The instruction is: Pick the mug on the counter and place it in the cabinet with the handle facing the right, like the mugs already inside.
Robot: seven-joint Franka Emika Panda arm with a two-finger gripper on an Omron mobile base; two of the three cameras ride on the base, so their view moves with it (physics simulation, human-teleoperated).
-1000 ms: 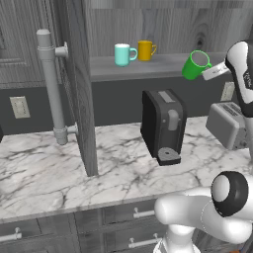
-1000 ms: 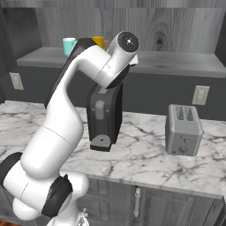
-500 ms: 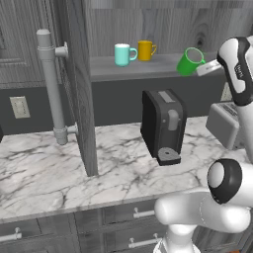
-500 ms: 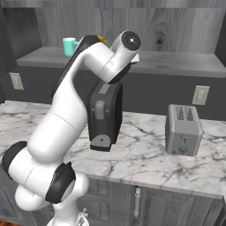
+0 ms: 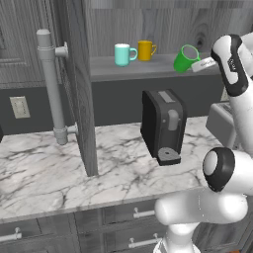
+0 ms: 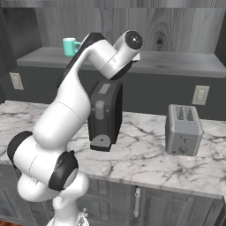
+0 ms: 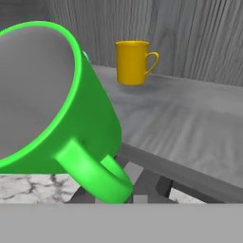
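The hand (image 5: 201, 64) was clamped on the mug (image 5: 185, 59), holding it tilted in the air at the front edge of the cabinet's shelf (image 5: 148, 69), with its mouth turned up and toward the arm. The mug was bright green and glossy with a pale grey interior; in the hand view its loop handle (image 7: 95, 173) hung at 6 o'clock below the body. At 9 o'clock from the mug in the left base view, the yellow-orange mug (image 5: 145, 50) and the teal mug (image 5: 123, 54) stood upright on the shelf, handles to the right. The cabinet (image 5: 79, 89) door stood open. Below, at 7 o'clock, a black coffee machine (image 5: 162, 126) sat on the marble worktop (image 5: 59, 168), with a grey toaster (image 6: 183, 130) at its right.
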